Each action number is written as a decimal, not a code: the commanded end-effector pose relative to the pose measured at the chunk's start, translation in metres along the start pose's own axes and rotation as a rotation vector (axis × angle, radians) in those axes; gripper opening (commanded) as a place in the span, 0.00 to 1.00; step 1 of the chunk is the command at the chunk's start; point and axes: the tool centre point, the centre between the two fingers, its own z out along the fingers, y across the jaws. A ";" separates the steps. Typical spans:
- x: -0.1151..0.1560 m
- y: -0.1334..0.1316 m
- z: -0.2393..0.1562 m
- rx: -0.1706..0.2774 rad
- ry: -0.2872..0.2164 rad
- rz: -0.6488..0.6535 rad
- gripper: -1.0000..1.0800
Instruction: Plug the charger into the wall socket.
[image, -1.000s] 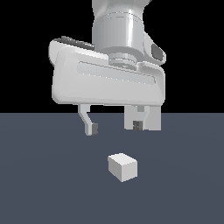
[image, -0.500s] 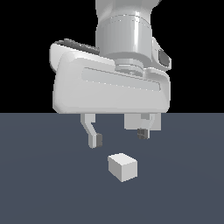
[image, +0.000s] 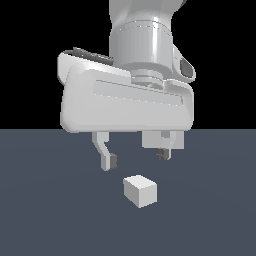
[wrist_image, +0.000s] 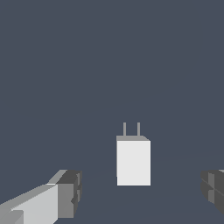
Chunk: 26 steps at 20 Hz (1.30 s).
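The robot's grey gripper (image: 135, 160) is hanging wide open above the small off-white cube charger (image: 140, 190), making room to grab it from the dark counter (image: 45, 210).

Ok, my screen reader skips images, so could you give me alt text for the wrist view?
An off-white charger with two thin prongs on one end lies on a dark grey floor, between the open gripper, whose fingertips show at the picture's edges without touching it.

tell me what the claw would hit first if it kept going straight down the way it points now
Most likely the charger: the open claw hangs just above it, fingers apart. In the wrist view the charger sits between the fingers, so they may straddle it and reach the floor.
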 end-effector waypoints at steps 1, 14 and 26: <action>0.000 0.000 0.006 0.000 -0.001 0.000 0.96; -0.001 0.000 0.046 0.000 -0.001 0.001 0.96; -0.001 0.000 0.046 0.000 -0.001 0.002 0.00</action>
